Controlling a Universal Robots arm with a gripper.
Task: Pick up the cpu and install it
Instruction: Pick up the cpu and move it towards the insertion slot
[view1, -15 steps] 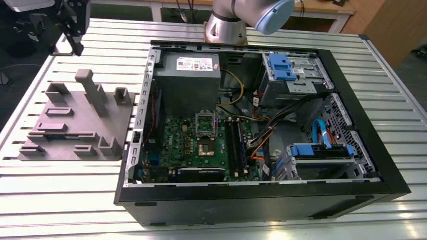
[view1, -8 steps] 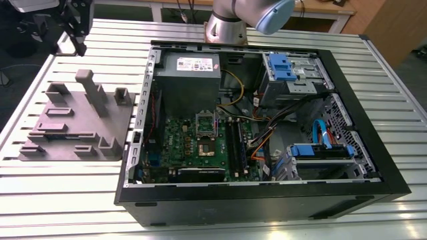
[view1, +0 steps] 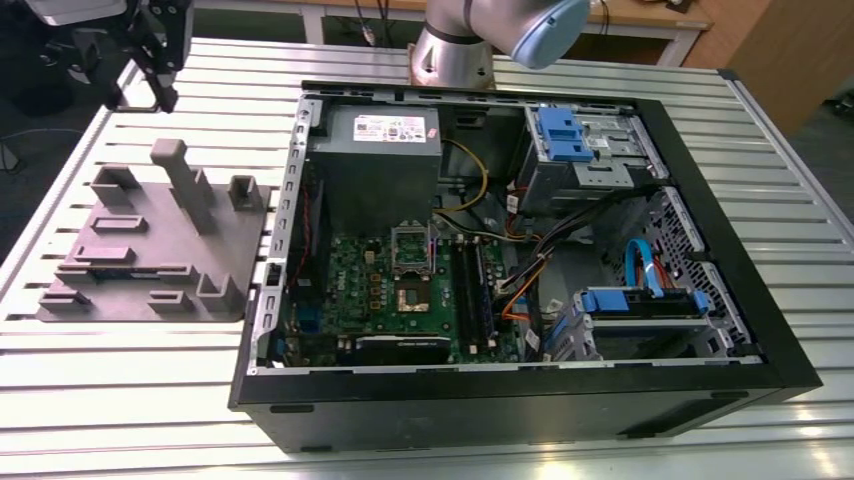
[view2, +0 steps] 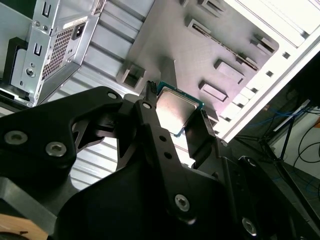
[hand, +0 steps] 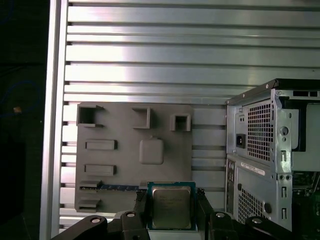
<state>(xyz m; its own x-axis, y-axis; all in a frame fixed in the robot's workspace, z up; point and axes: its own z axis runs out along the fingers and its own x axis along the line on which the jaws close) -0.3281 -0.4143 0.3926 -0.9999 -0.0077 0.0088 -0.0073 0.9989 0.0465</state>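
The cpu (hand: 171, 206) is a small square chip with a silver-grey metal top and a green rim, and my gripper (hand: 171, 202) is shut on it, a black finger on each side. In the second wrist view the cpu (view2: 176, 106) sits between the gripper's (view2: 176, 112) fingers, high above the grey fixture plate (view2: 200, 45). In the exterior view the gripper (view1: 147, 85) hangs at the far left, beyond the fixture plate (view1: 154, 240). The green motherboard's socket frame (view1: 411, 262) lies inside the open computer case (view1: 747, 330).
The case holds a grey power supply (view1: 380, 150), blue drive brackets (view1: 567, 135) and loose cables (view1: 534, 270). The fixture plate carries upright posts (view1: 180, 180) and pockets. Everything rests on a slatted aluminium table (view1: 120, 380). The case's rear panel (hand: 270, 150) stands beside the plate.
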